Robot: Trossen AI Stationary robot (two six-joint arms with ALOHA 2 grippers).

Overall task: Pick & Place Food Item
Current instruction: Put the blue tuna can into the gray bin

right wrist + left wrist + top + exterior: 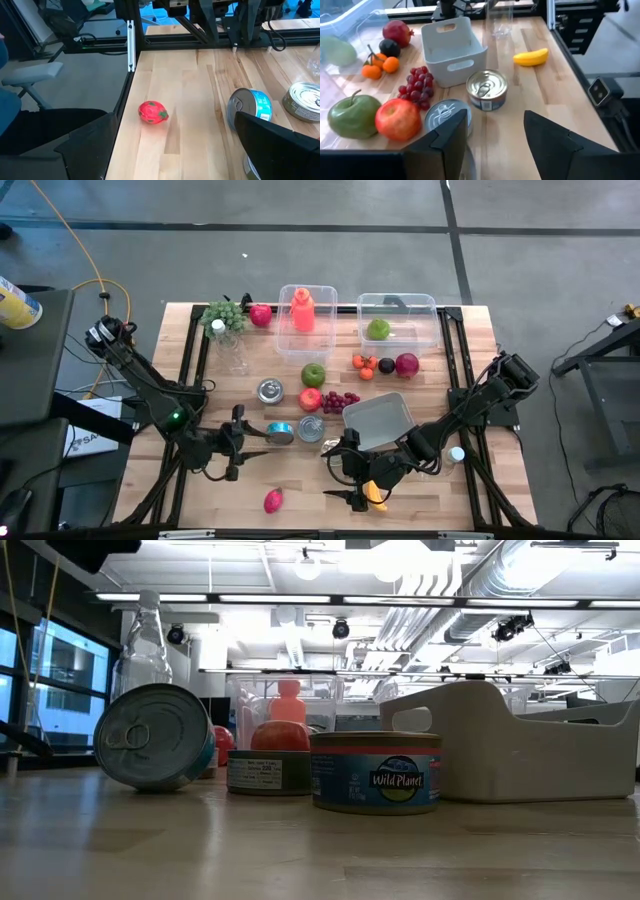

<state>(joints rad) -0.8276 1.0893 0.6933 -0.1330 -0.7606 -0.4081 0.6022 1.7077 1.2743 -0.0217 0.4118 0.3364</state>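
Observation:
A blue tin (280, 432) lies on its side near the table's middle; the low view shows its lid (150, 737). My left gripper (252, 448) hangs just left of it, open, with nothing between its fingers (451, 137). An upright tin (487, 90) stands beyond it, in front of the white bin (378, 420). My right gripper (340, 476) hovers open near the front edge, pointing left toward a pink dragon fruit that lies on the wood. A yellow banana (375, 492) lies under the right arm.
A red apple (397, 120), a green apple (350, 117), red grapes (415, 87), small oranges (365, 365) and a pomegranate (407, 364) lie mid-table. A third tin (270, 390) stands left of the apples. Two clear containers (397, 320) stand at the far edge.

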